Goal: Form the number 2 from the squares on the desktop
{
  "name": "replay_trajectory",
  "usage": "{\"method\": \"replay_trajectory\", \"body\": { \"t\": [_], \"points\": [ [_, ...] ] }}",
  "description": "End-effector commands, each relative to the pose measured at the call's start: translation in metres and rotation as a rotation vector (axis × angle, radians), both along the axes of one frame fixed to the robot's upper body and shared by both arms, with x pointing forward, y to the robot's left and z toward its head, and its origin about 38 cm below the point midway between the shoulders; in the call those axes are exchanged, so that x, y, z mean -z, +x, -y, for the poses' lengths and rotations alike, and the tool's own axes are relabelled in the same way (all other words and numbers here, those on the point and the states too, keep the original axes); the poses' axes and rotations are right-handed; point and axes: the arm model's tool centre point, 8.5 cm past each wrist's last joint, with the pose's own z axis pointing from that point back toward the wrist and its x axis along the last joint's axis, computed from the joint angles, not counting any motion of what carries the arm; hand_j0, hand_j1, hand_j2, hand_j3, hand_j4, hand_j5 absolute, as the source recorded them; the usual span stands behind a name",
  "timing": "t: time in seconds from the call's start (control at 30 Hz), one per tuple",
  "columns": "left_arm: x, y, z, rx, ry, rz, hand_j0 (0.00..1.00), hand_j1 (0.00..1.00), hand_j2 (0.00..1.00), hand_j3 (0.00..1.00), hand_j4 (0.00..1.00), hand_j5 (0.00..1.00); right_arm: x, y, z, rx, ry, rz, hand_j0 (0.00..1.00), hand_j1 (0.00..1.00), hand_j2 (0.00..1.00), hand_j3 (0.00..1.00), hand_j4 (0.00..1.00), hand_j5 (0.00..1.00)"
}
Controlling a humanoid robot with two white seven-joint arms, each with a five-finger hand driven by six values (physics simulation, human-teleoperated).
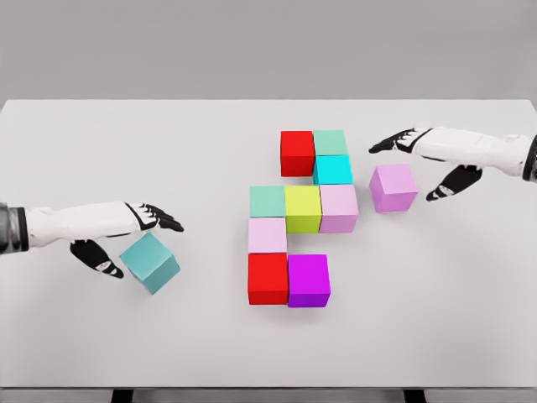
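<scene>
Several coloured cubes sit joined at mid-table: a red cube [297,153] and green cube [331,143] on top, a cyan cube [333,170] below, then a row of teal [267,201], yellow [303,209] and pink [339,207], a pale pink cube [268,235], and at the bottom a red cube [268,278] beside a magenta cube [309,280]. A loose lilac cube [393,187] lies under my right hand [419,164], fingers spread around it without closing. A tilted teal cube [150,262] sits between thumb and fingers of my open left hand [134,239].
The white table [168,151] spans the view; its front edge runs along the bottom and its far edge meets a grey wall.
</scene>
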Motion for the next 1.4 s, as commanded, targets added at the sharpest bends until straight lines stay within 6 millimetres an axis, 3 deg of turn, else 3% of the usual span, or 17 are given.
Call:
{"method": "replay_trajectory", "body": {
  "t": [0.0, 0.5, 0.8, 0.93, 1.27, 1.37],
  "points": [
    [0.014, 0.001, 0.002, -0.006, 0.005, -0.033, 1.0, 1.0, 1.0, 1.0, 1.0, 1.0, 0.015, 0.002, 0.002, 0.018, 0.002, -0.044, 1.0, 1.0, 1.0, 1.0, 1.0, 1.0],
    [0.018, 0.0, 0.004, 0.003, 0.015, -0.044, 1.0, 1.0, 1.0, 1.0, 1.0, 1.0, 0.041, 0.018, 0.003, 0.067, 0.002, -0.104, 1.0, 1.0, 1.0, 1.0, 1.0, 1.0],
    [0.02, -0.001, 0.004, 0.007, 0.022, -0.049, 1.0, 1.0, 1.0, 1.0, 1.0, 1.0, 0.044, 0.029, 0.015, 0.113, 0.005, -0.112, 1.0, 1.0, 1.0, 1.0, 1.0, 1.0],
    [0.021, -0.002, 0.004, 0.009, 0.024, -0.053, 0.99, 0.99, 0.99, 0.99, 0.99, 0.99, 0.047, 0.031, 0.011, 0.109, 0.005, -0.117, 1.0, 1.0, 1.0, 1.0, 1.0, 1.0],
    [0.025, -0.004, 0.004, 0.01, 0.028, -0.063, 0.67, 0.67, 0.67, 0.67, 0.67, 0.67, 0.056, 0.029, 0.004, 0.092, -0.006, -0.14, 1.0, 1.0, 1.0, 1.0, 1.0, 1.0],
    [0.027, -0.005, 0.005, 0.014, 0.032, -0.071, 0.5, 0.5, 0.5, 0.5, 0.5, 0.5, 0.056, 0.029, 0.004, 0.092, -0.003, -0.141, 0.76, 0.76, 0.76, 0.76, 0.76, 0.76]
  ]
}}
